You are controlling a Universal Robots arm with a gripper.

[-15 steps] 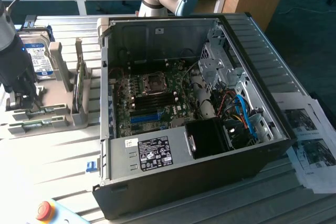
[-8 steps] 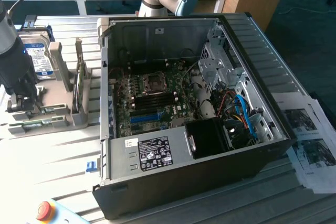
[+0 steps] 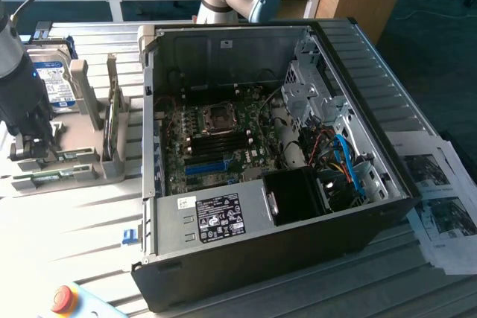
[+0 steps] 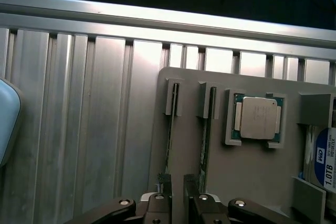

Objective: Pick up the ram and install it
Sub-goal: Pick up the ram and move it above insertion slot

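1. In the wrist view the gripper [image 4: 177, 205] is cut off by the picture edge. Two fingers and part of their linkage show.
2. The ram [image 4: 170, 129] stands on edge in a slot of the grey fixture [image 4: 252, 182]. It shows as a thin dark line, and its chips and label cannot be made out.
3. The end of the ram nearest the gripper passes under one finger [image 4: 160, 200] and is hidden there.
4. A second stick [image 4: 208, 129] stands in the parallel slot just beside the ram. Its near end is covered by the other finger.
5. The processor [image 4: 257, 118] sits in full view in its recess beyond the second stick. The hard drive [image 4: 323, 163] is cut off at the picture edge.
6. In the exterior view the gripper [image 3: 33, 147] is a dark mass at the exterior view's left, and its arm is cut off by the frame. The ram [image 3: 59, 177] shows as a thin green strip along the near edge of the fixture.
7. Gripper state: the fingers stand apart with a bare gap between them, and nothing is clamped.
8. Relative position: the gripper sits over one end of the ram. The gap lies between the lines of the two sticks, closer to the ram. Whether a finger touches it cannot be told.
9. The computer case [image 3: 261, 273] lies open, apart from the fixture, towards the exterior view's right. Its motherboard slots [image 3: 220, 138] are dark and hard to read
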